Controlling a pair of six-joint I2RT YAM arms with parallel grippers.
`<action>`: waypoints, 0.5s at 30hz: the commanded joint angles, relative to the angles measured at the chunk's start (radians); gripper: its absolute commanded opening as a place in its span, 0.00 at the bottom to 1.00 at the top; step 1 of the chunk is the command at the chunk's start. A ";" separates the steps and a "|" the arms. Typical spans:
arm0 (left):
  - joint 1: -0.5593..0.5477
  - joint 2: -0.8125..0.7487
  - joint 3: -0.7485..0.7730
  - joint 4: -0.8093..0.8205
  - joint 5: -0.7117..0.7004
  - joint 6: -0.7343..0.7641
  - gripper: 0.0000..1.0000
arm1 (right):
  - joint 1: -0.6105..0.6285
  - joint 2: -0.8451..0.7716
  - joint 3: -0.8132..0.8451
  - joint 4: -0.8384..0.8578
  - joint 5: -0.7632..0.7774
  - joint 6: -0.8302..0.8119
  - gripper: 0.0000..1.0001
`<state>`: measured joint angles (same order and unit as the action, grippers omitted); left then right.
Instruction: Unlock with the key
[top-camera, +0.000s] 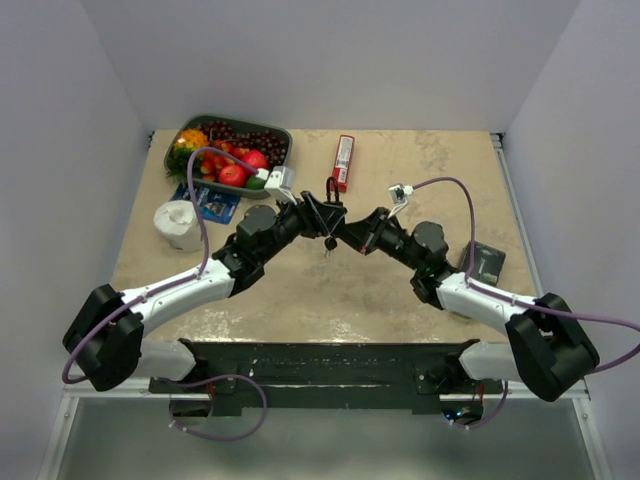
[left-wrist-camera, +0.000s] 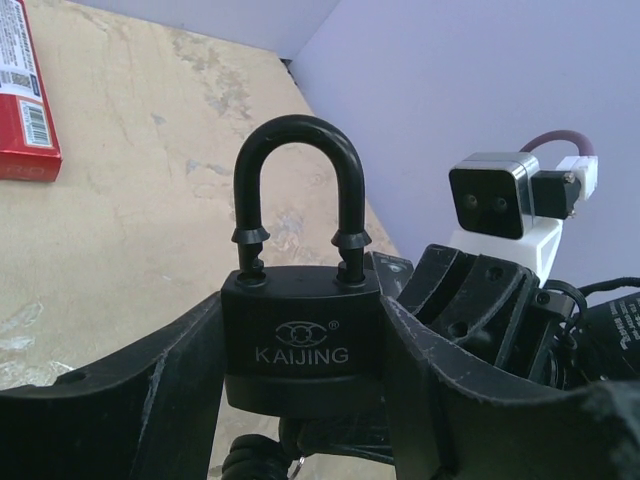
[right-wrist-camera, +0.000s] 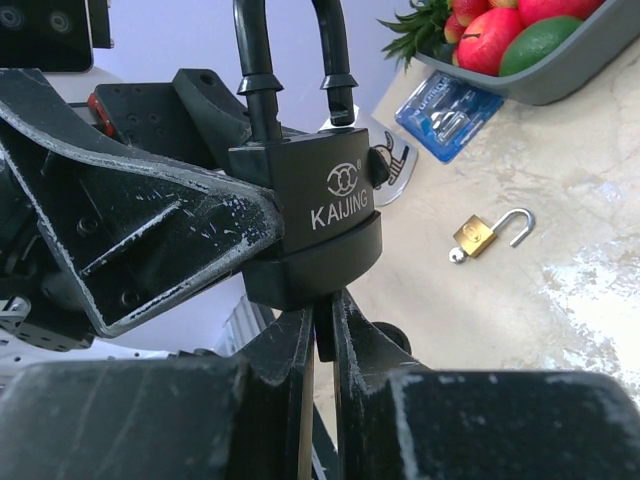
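step: key (right-wrist-camera: 322, 335) is in the keyway under the black padlock (left-wrist-camera: 300, 345); shackle (left-wrist-camera: 298, 190) looks popped up on both legs, so already unlocked.
left gripper (left-wrist-camera: 300, 400): holds padlock body from both sides, lifted above the surface (left-wrist-camera: 130, 200), shackle upward.
right gripper (right-wrist-camera: 320, 400): narrow, pinched on the key head just below the lock.
key pos.: blade goes up into lock bottom; rest of the bunch hangs under it, seen small in top view.
next: right gripper opens and lets go of the key, left gripper steady.
other: small brass padlock (right-wrist-camera: 478, 236) lies open on the surface, apart.
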<state>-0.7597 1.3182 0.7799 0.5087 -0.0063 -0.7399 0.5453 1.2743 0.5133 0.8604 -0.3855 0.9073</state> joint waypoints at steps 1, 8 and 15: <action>-0.070 -0.036 0.027 0.031 0.272 0.011 0.00 | -0.062 -0.006 0.025 0.169 0.142 0.061 0.00; -0.070 -0.031 0.038 0.021 0.281 0.022 0.00 | -0.070 -0.023 0.036 0.120 0.145 0.007 0.00; -0.049 -0.024 0.081 -0.062 0.255 0.050 0.00 | -0.070 -0.144 0.065 -0.174 0.102 -0.185 0.12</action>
<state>-0.7605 1.3182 0.8070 0.4770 0.0406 -0.7345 0.5232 1.2098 0.5022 0.7990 -0.4194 0.8505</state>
